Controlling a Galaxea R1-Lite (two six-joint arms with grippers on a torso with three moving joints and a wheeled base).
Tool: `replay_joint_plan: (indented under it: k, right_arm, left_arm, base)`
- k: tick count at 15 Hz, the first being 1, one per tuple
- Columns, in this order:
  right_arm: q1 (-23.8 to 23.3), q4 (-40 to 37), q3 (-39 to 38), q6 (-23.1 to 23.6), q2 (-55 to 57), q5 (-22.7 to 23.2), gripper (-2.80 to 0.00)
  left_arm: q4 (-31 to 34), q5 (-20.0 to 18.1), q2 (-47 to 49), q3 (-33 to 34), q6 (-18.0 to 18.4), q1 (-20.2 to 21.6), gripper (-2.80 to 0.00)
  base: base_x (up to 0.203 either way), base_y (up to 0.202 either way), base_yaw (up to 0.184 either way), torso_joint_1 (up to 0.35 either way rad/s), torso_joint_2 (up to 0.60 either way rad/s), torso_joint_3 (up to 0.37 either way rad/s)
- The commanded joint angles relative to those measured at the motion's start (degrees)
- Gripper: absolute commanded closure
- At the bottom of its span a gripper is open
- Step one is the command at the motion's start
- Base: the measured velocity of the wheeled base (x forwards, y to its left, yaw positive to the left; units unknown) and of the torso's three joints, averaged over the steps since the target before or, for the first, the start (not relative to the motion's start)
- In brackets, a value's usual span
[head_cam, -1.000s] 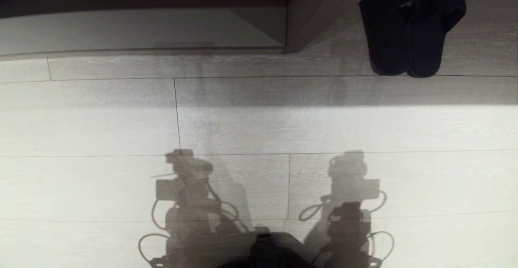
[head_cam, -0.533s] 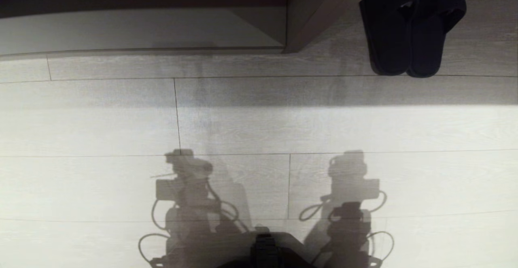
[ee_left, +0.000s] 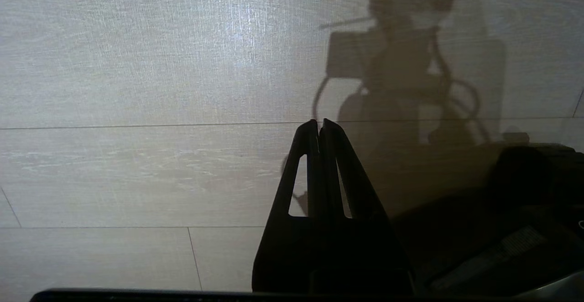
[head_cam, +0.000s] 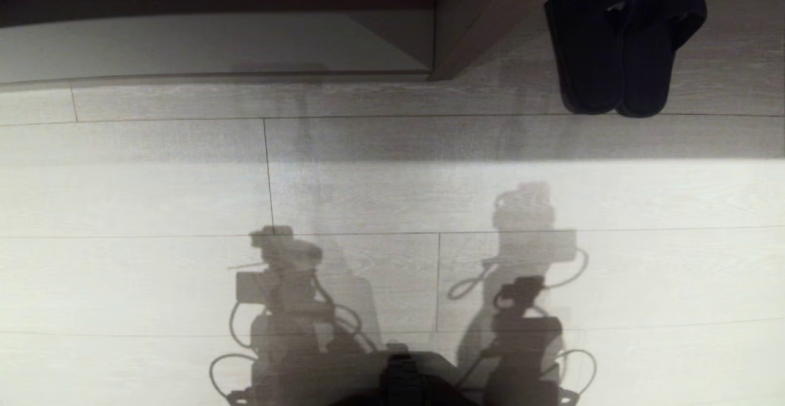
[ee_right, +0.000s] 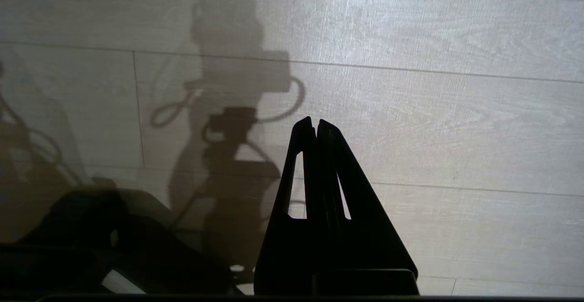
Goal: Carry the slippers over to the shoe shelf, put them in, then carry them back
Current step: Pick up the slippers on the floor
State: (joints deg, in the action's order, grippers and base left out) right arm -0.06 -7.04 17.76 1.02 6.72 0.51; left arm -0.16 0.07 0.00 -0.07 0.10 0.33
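Observation:
The slippers [head_cam: 619,56], a dark pair lying side by side, rest on the floor at the far right of the head view, just right of the shoe shelf's upright divider panel [head_cam: 469,19]. Their far ends are lost in darkness. The shoe shelf [head_cam: 184,44] shows its pale base board at the far left. Neither arm appears in the head view, only their shadows on the floor. In the left wrist view my left gripper [ee_left: 318,122] hangs shut and empty over bare planks. My right gripper [ee_right: 315,120] is likewise shut and empty above the floor in the right wrist view.
Pale wood-plank floor [head_cam: 368,197] stretches between me and the shelf. A band of shade runs along the shelf's front. A dark part of my own base [head_cam: 402,381] shows at the near edge.
The right arm's shadow on the floor has shifted forward, towards the slippers, and changed shape. The left arm's shadow, the slippers and the shelf stay as they were.

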Motion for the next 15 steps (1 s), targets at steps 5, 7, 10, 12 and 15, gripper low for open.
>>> replay_joint_plan:
  k: [5,7,10,12,15]
  right_arm:
    - [0.24,7.55,12.13,-0.31,25.22,-0.28,0.0]
    - [0.17,16.13,12.34,-0.34,30.91,-0.32,0.0]
    - [0.01,19.65,12.03,0.1,42.31,-1.26,0.0]
    - [-0.02,22.48,11.51,0.01,49.66,-3.58,0.0]
    - [-0.03,29.95,9.39,-0.07,56.45,-5.26,0.0]
  left_arm:
    - [-0.02,0.01,0.0,-0.01,-0.01,0.02,0.0]
    - [-0.02,0.01,0.0,-0.01,-0.01,0.02,0.0]
    - [-0.02,0.01,0.0,-0.01,-0.01,0.02,0.0]
    - [-0.02,0.01,0.0,0.01,-0.01,0.02,0.0]
    - [-0.02,0.01,0.0,-0.01,-0.01,0.02,0.0]
  base:
    - [0.0,0.0,0.0,0.0,0.0,0.0]
    - [0.0,0.0,0.0,0.0,0.0,0.0]
    - [0.0,0.0,0.0,0.0,0.0,0.0]
    - [0.0,0.0,0.0,0.0,0.0,0.0]
    - [0.0,0.0,0.0,0.0,0.0,0.0]
